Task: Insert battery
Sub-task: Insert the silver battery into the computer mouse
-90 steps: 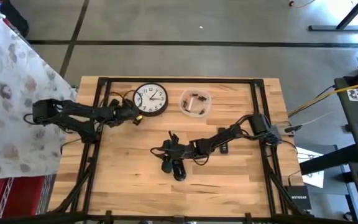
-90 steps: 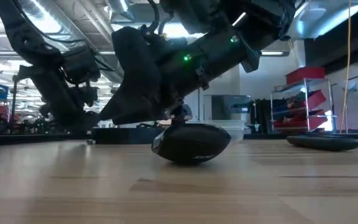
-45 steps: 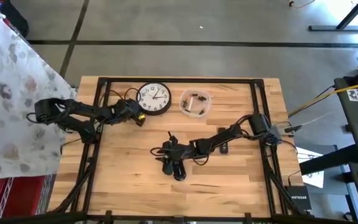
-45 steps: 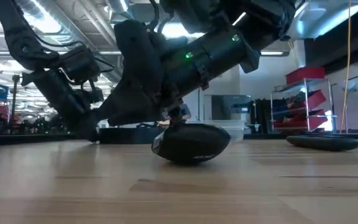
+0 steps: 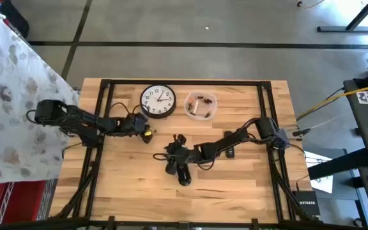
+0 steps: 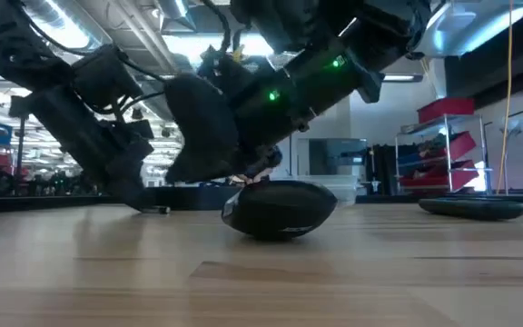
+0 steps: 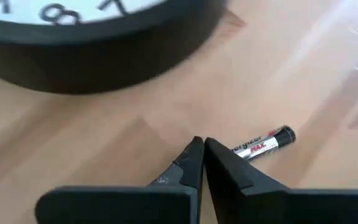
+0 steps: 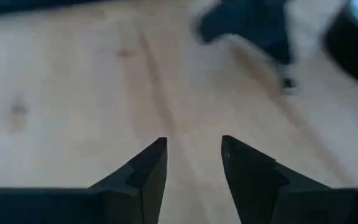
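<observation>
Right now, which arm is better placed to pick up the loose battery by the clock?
Left. Its gripper sits shut right beside the battery below the wall clock, while the right gripper, open, is at the computer mouse.

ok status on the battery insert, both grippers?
Left gripper shut, empty, beside the loose battery near the clock. Right gripper open, empty, by the mouse. Battery lies on the table, nothing blocking.

A battery [image 7: 265, 142] with a red-and-black label lies flat on the wood. A black mouse [image 6: 280, 210] rests mid-table.
</observation>
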`<action>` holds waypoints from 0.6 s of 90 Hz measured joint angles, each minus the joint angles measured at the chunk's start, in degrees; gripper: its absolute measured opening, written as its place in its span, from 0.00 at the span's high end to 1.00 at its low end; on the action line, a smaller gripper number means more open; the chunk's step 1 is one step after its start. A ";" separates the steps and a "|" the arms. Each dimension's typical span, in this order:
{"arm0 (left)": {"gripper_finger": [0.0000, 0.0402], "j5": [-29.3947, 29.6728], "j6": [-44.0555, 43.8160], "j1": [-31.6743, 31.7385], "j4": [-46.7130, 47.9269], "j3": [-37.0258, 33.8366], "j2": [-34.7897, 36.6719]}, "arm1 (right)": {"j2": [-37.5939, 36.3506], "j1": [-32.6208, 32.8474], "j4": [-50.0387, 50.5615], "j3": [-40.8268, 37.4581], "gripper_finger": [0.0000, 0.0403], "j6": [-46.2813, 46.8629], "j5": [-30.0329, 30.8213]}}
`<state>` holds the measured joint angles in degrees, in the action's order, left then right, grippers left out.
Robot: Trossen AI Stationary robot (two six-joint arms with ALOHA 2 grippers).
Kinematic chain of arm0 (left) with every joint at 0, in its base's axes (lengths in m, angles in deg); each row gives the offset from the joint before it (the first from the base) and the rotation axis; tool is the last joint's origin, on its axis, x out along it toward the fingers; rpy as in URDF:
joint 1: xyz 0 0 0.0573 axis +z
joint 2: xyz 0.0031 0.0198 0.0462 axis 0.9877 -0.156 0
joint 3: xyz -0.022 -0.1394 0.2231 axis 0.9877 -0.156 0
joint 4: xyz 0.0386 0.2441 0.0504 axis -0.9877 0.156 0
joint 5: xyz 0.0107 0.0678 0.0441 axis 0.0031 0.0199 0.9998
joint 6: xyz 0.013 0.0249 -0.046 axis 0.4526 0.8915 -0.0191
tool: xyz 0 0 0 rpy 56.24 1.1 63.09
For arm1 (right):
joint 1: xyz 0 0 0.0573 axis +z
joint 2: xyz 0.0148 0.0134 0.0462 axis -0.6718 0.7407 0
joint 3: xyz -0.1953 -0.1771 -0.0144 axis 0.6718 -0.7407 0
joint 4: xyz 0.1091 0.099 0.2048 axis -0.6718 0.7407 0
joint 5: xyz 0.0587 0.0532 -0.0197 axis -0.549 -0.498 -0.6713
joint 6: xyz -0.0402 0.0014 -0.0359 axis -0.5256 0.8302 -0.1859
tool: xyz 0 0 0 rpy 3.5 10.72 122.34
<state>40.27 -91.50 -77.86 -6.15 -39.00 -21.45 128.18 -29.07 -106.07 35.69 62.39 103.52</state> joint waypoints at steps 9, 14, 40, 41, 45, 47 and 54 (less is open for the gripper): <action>1.00 1.48 -1.15 -1.88 0.12 -0.06 -0.07 | 0.00 -1.28 -0.21 0.00 0.66 0.08 0.85; 1.00 1.91 -1.30 -2.56 0.07 -0.10 -0.08 | 0.00 -2.21 -0.10 0.00 0.66 0.01 0.84; 1.00 2.69 -2.24 -4.12 -1.67 -0.24 -0.15 | 4.03 -6.54 -4.90 0.90 0.66 -7.39 -4.09; 1.00 2.69 -2.24 -4.12 -1.68 -0.23 -0.16 | 4.26 -6.61 -5.06 1.23 0.66 -7.48 -4.11; 1.00 2.74 -2.20 -4.12 -1.79 -0.23 -0.15 | 4.79 -7.13 -5.06 2.23 0.66 -8.18 -4.74; 1.00 2.74 -2.19 -4.12 -1.82 -0.23 -0.15 | 5.23 -7.39 -4.57 2.67 0.66 -8.65 -5.14; 1.00 2.88 -2.15 -4.12 -1.79 -0.22 -0.17 | 6.78 -8.54 -4.73 4.67 0.66 -9.16 -8.02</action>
<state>43.16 -93.65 -81.97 -7.93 -39.22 -21.63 134.96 -37.61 -110.79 40.36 53.22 95.51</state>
